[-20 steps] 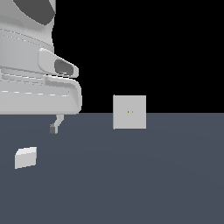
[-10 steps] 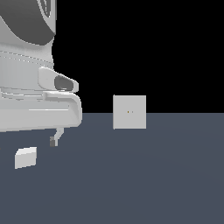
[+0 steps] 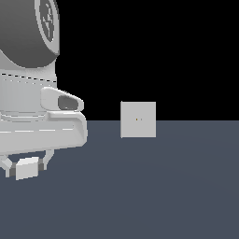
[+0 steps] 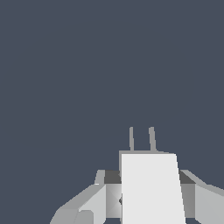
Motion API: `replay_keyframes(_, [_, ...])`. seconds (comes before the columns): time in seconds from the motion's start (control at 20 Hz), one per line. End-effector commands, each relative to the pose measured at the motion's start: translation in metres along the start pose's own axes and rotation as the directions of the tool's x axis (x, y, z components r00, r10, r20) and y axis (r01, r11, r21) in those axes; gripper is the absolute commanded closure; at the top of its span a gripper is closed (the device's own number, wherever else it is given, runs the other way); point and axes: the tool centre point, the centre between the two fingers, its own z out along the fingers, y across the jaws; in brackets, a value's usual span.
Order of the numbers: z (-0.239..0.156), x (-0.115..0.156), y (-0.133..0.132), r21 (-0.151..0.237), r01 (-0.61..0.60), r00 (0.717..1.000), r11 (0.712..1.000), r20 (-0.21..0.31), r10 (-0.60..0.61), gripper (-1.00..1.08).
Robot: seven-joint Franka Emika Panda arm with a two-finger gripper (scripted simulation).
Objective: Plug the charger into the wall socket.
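Gripper (image 3: 25, 164) of the white Franka arm (image 3: 32, 116) sits low at the exterior view's left, its two fingers (image 3: 46, 159) straddling the small off-white boxy charger (image 3: 27, 168) on the dark grey-blue floor (image 3: 154, 196). In the wrist view the pads (image 4: 113, 192) stand at either side of the block (image 4: 151, 188), whose two thin grey prongs (image 4: 141, 138) project from its far end; whether they press on it cannot be told. The upright flat white square wall socket (image 3: 138, 119), with two tiny dark dots at its centre, stands well apart towards the exterior view's right.
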Motion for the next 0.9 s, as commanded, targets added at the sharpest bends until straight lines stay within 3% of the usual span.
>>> replay_keyframes(0.0, [0.000, 0.000, 0.000, 0.000, 0.000, 1.000, 1.000, -0.001, 0.000, 1.08])
replay_keyframes(0.5, [0.000, 0.000, 0.001, -0.001, -0.002, 1.000, 1.000, -0.001, 0.002, 1.08])
replay_keyframes(0.85, [-0.011, -0.002, 0.027, -0.012, -0.044, 0.999, 0.999, -0.001, 0.044, 1.08])
